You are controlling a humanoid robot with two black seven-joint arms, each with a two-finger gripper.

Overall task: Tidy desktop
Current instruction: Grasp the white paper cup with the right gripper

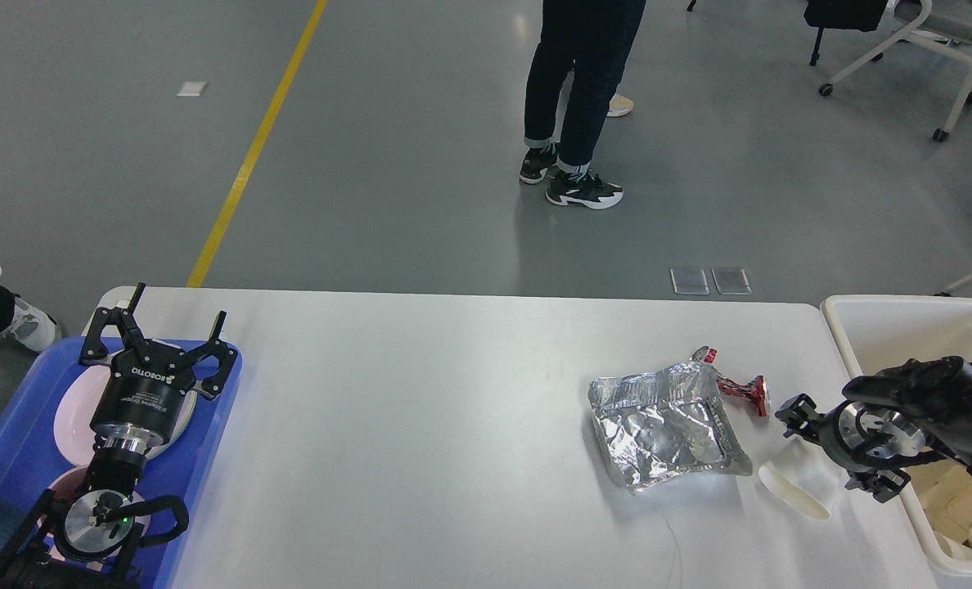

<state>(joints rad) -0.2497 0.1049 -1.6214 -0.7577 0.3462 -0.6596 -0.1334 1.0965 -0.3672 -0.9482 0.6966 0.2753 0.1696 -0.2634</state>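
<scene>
The desktop (420, 425) is a wide white tabletop. At its right end lie a crumpled silver foil bag (666, 429), a crushed red can (744, 388) and a white paper cup (797, 487) on its side. My right gripper (834, 450) is low over the closed end of the cup, open, with one finger on each side of it. Whether the fingers touch the cup is unclear. My left gripper (167, 323) is open and empty above the blue tray (11, 442) at the left end.
Pink plates (73, 409) lie in the blue tray under my left arm. A deep white bin (920, 323) holding pale scraps stands off the right end of the table. A person (576, 98) stands on the floor beyond the far edge.
</scene>
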